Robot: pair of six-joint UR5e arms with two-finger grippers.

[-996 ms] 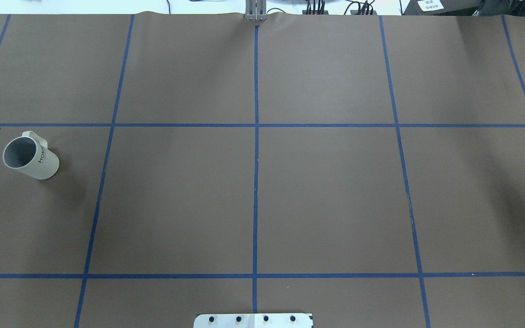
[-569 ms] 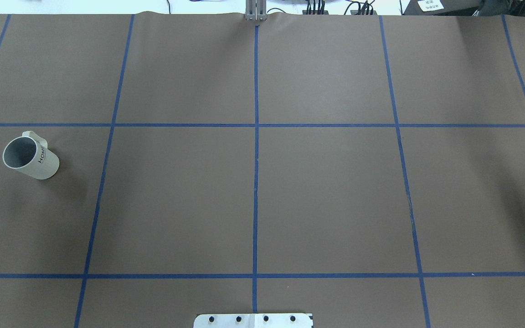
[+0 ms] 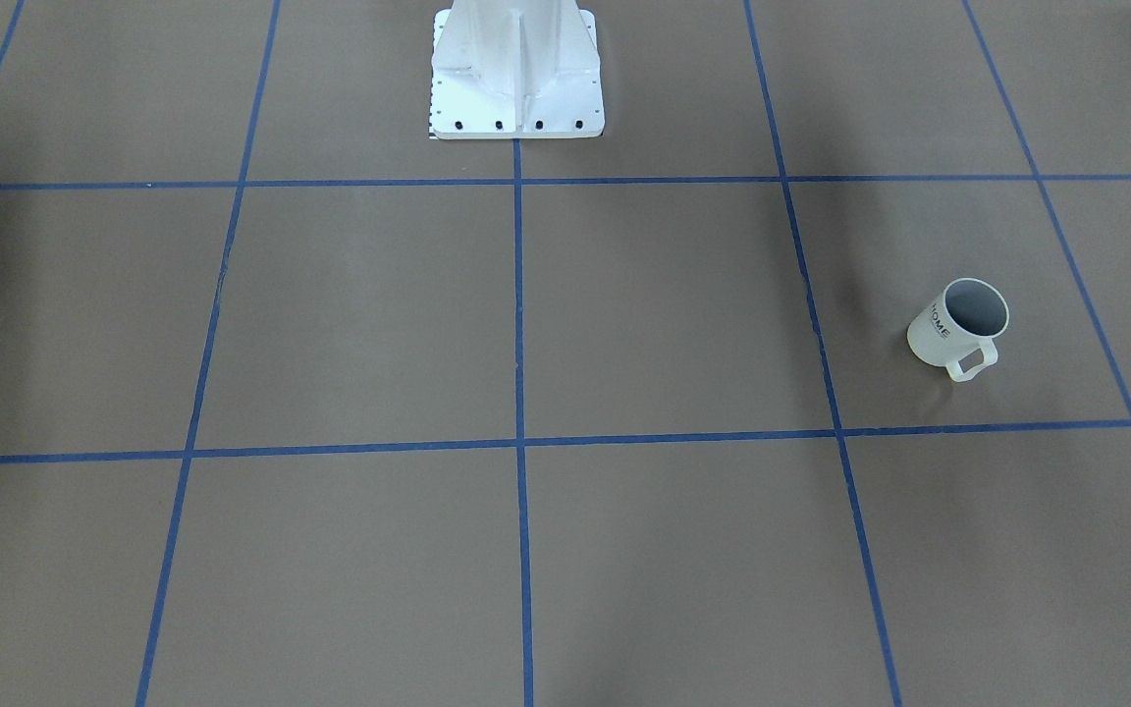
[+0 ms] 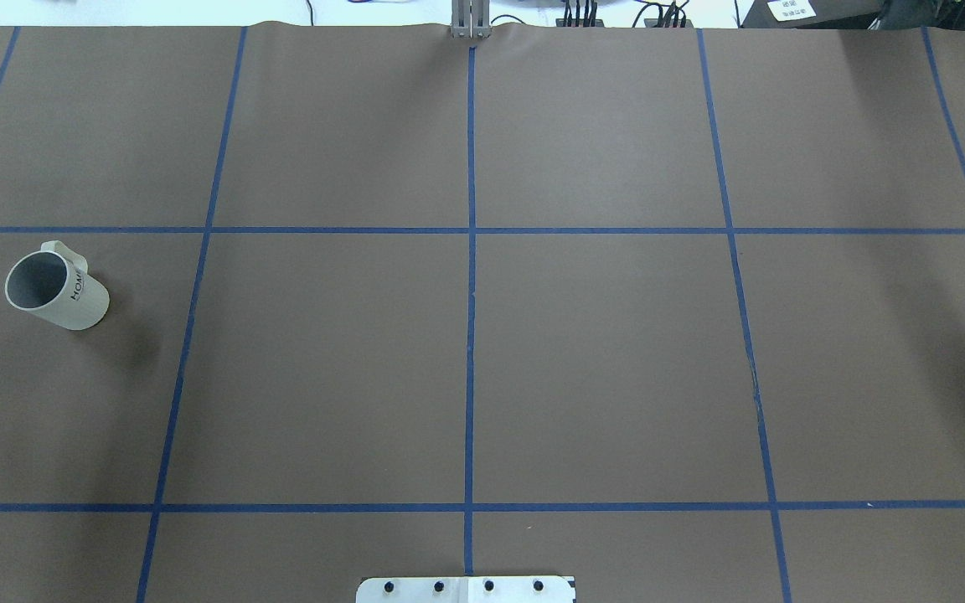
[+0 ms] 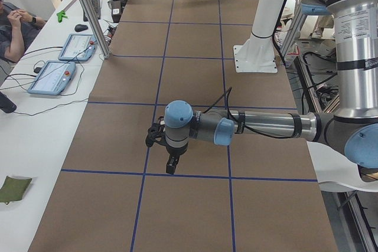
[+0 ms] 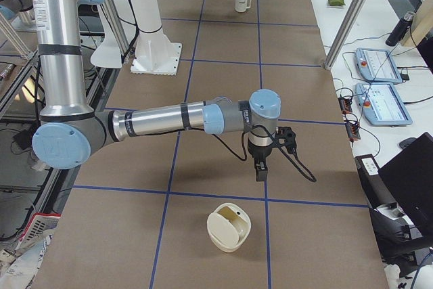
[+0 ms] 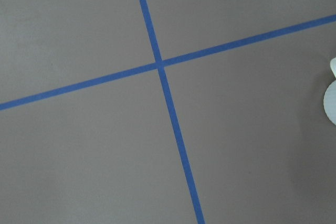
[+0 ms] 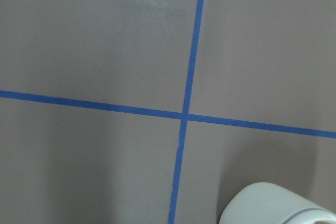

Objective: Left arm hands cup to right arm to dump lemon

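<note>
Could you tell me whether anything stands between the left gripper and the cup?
Nothing visible does: the cup stands alone in its taped square of the table; the left gripper hangs raised, outside the overhead view.

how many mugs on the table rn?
1. The cup stands upright near the left end of the table. A cream container lies at the right end; no handle shows on it, so it is not counted.

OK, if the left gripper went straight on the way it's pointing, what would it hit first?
Most likely the table: the left gripper points straight down at bare brown paper beside a blue tape line. The cup sits off to the side, not under it, though depth is hard to judge.
</note>
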